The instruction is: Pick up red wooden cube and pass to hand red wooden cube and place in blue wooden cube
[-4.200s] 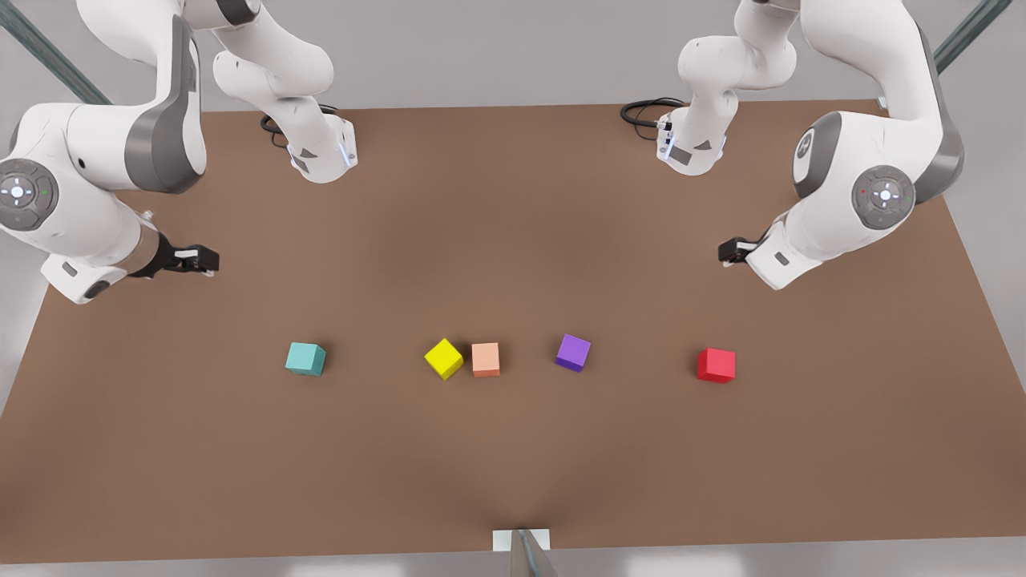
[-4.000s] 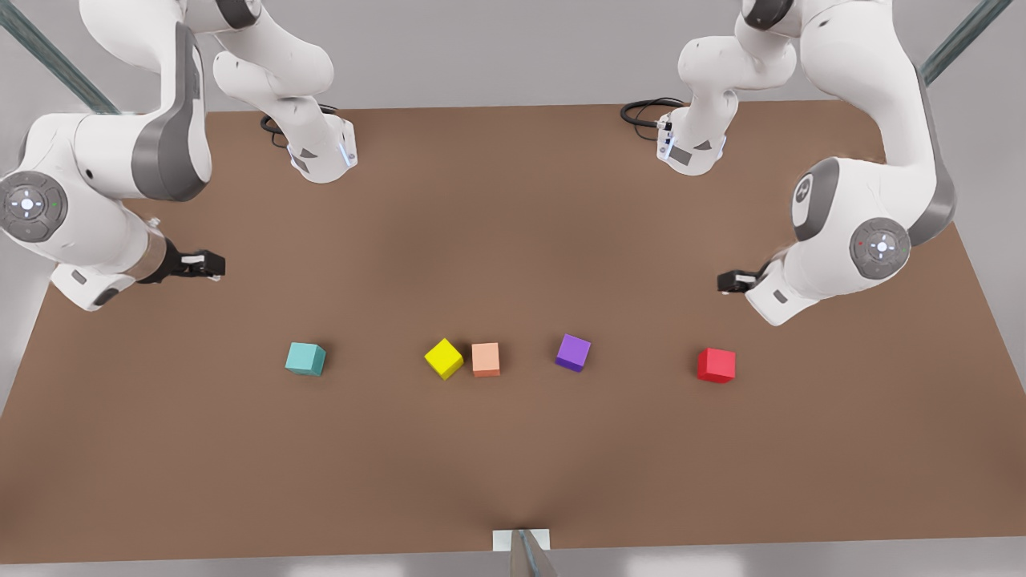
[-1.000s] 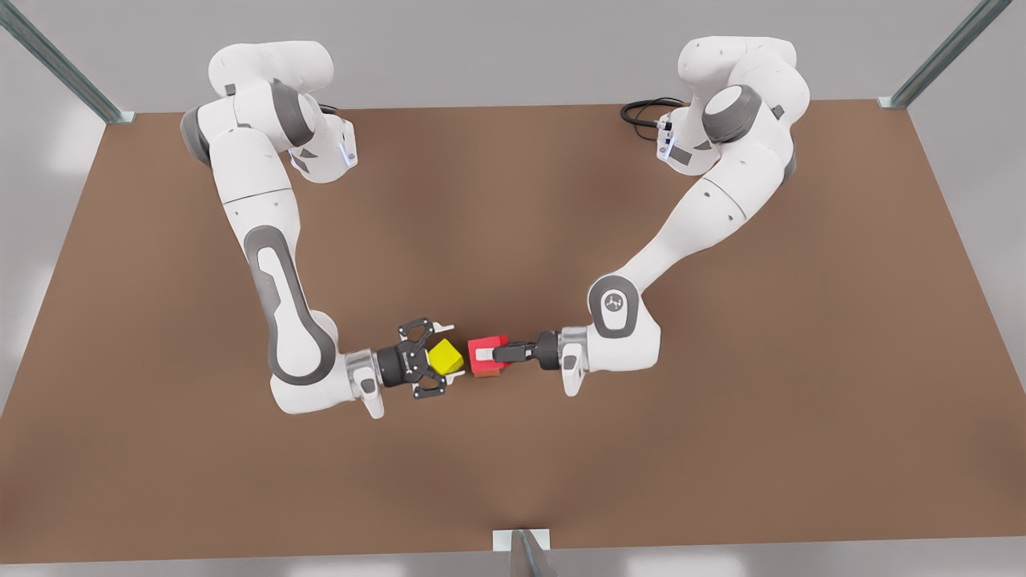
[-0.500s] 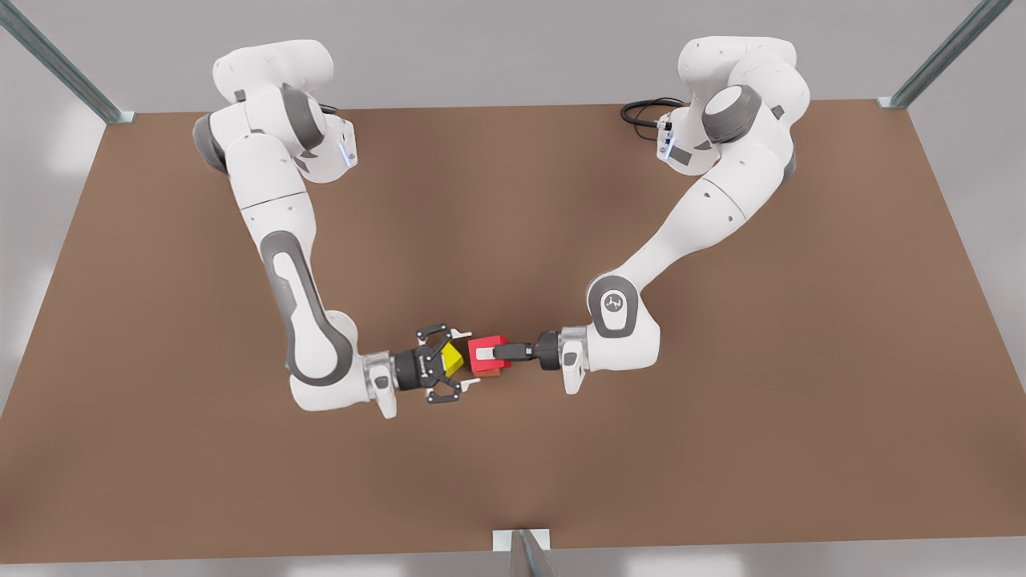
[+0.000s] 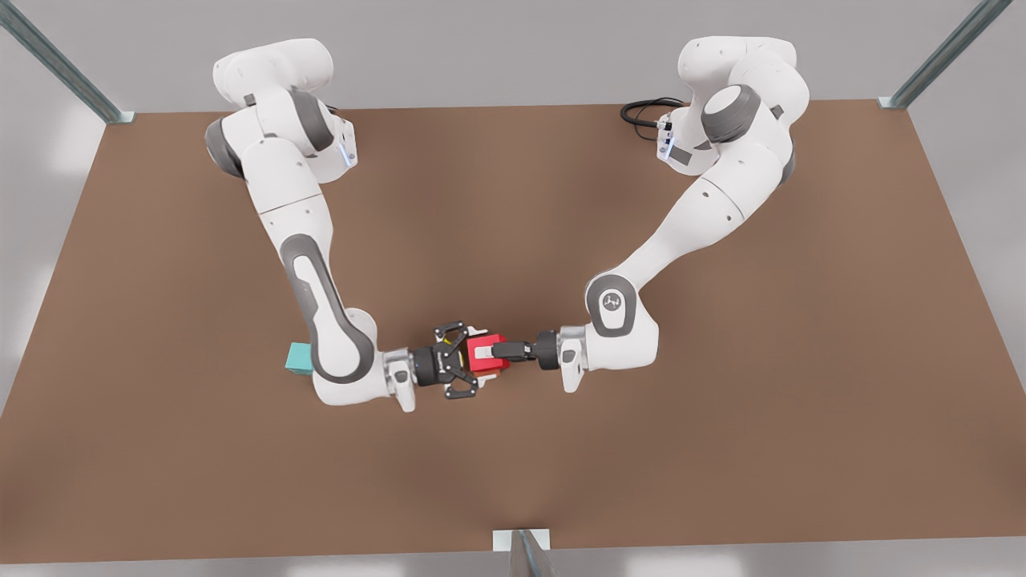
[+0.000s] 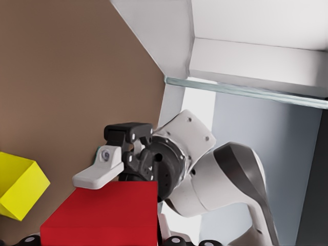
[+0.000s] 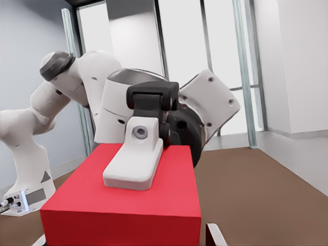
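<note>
The red wooden cube (image 5: 481, 365) hangs just above the table at mid-front, and my left gripper (image 5: 486, 354), the slim black one reaching in from the front view's right, is shut on it. One of its white finger pads (image 6: 98, 174) lies on the cube's top (image 6: 102, 220); the same pad (image 7: 134, 161) and cube (image 7: 123, 215) loom close in the right wrist view. The hand, my right gripper (image 5: 472, 361) with the linkage frame, is open, its fingers flanking the cube's free end. Beside the right forearm, the blue wooden cube (image 5: 297, 358) peeks out.
A yellow cube (image 6: 18, 187) rests on the brown table (image 5: 721, 449) beneath the right gripper. A sliver of the salmon cube (image 5: 500, 371) shows under the red cube. Both arm bases stand at the table's far edge, with a cable coil (image 5: 641, 112) near one.
Four seconds ago both arms hung at the sides and the red cube lay at the front view's right. Over the last second the right gripper slid right in the front view over the yellow cube onto the held red cube.
</note>
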Tool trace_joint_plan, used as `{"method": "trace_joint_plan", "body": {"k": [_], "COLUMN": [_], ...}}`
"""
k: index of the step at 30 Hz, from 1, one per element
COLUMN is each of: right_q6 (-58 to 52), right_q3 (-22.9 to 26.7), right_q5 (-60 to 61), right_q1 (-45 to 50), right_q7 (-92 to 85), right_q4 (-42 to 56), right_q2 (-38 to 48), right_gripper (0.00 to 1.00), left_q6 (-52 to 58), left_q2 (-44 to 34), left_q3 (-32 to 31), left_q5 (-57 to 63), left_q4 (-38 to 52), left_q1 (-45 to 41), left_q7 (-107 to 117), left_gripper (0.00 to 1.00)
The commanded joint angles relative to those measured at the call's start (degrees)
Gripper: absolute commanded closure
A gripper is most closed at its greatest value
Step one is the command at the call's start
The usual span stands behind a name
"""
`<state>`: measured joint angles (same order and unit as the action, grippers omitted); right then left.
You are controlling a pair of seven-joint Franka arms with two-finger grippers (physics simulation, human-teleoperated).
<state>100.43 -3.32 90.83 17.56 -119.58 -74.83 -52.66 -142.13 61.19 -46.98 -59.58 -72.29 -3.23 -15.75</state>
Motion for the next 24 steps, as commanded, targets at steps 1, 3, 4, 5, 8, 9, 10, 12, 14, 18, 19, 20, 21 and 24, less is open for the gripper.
{"method": "trace_joint_plan", "body": {"k": [1, 3, 4, 5, 8, 9, 10, 12, 14, 18, 19, 20, 21, 24], "right_q6": [0.9, 1.26, 1.52, 1.52, 1.43, 1.43, 1.43, 1.26, 1.26, 1.26, 1.26, 1.26, 1.17, 0.99], "right_q3": [-0.02, -0.02, -0.02, -0.02, -0.02, -0.02, -0.02, -0.02, -0.02, -0.02, -0.02, -0.02, 0.25, 1.48], "right_q5": [0.31, 0.58, 0.66, 0.66, 0.75, 0.75, 0.75, 0.84, 0.84, 0.84, 0.84, 0.84, 0.66, 0.05], "right_q1": [0.19, 0.46, 0.54, 0.54, 0.54, 0.46, 0.46, 0.37, 0.28, 0.28, 0.28, 0.19, 0.02, -0.51], "right_q7": [-3.03, -2.77, -2.59, -2.5, -2.5, -2.59, -2.59, -2.59, -2.68, -2.59, -2.59, -2.59, -2.59, -2.68], "right_q4": [-0.05, 0.04, 0.04, 0.13, 0.21, 0.21, 0.21, 0.21, 0.21, 0.21, 0.21, 0.21, 0.21, 0.57], "right_q2": [0.01, -0.08, -0.08, -0.25, -0.34, -0.43, -0.34, -0.34, -0.34, -0.34, -0.34, -0.34, -0.16, 0.28], "right_gripper": [0.0, 0.0, 0.0, 0.21, 0.62, 0.63, 0.63, 0.63, 0.63, 0.63, 0.63, 0.63, 0.63, 0.63], "left_q6": [-0.08, -0.08, -0.08, -0.08, -0.08, -0.08, -0.08, -0.08, -0.08, 0.8, 2.2, 2.91, 3.35, 9.15], "left_q2": [-0.1, -0.01, -0.01, -0.01, -0.01, -0.01, -0.01, -0.01, -0.01, -0.72, -1.42, -1.51, -3.0, -3.0], "left_q3": [-0.04, -0.04, -0.04, -0.04, -0.04, -0.04, -0.04, -0.04, -0.04, -0.48, -0.65, -1.44, -1.89, -1.89], "left_q5": [-1.41, -1.41, -1.33, -1.33, -1.24, -1.24, -1.24, -1.24, -1.32, -0.8, -0.71, -0.71, -0.54, 0.61], "left_q4": [0.04, 0.04, 0.04, 0.04, 0.04, 0.04, 0.04, 0.04, 0.04, -2.94, -4.79, -6.28, -8.75, -9.54], "left_q1": [-0.02, -0.11, -0.11, -0.2, -0.2, -0.11, -0.11, -0.11, -0.11, 4.01, 6.74, 8.93, 11.84, 16.41], "left_q7": [-7.71, -7.8, -7.8, -7.8, -7.8, -7.8, -7.8, -7.8, -7.8, -8.07, -9.91, -11.58, -11.67, -11.58], "left_gripper": [0.48, 0.48, 0.48, 0.48, 0.48, 0.48, 0.48, 0.28, 0.0, 0.0, 0.0, 0.0, 0.0, 0.0]}}
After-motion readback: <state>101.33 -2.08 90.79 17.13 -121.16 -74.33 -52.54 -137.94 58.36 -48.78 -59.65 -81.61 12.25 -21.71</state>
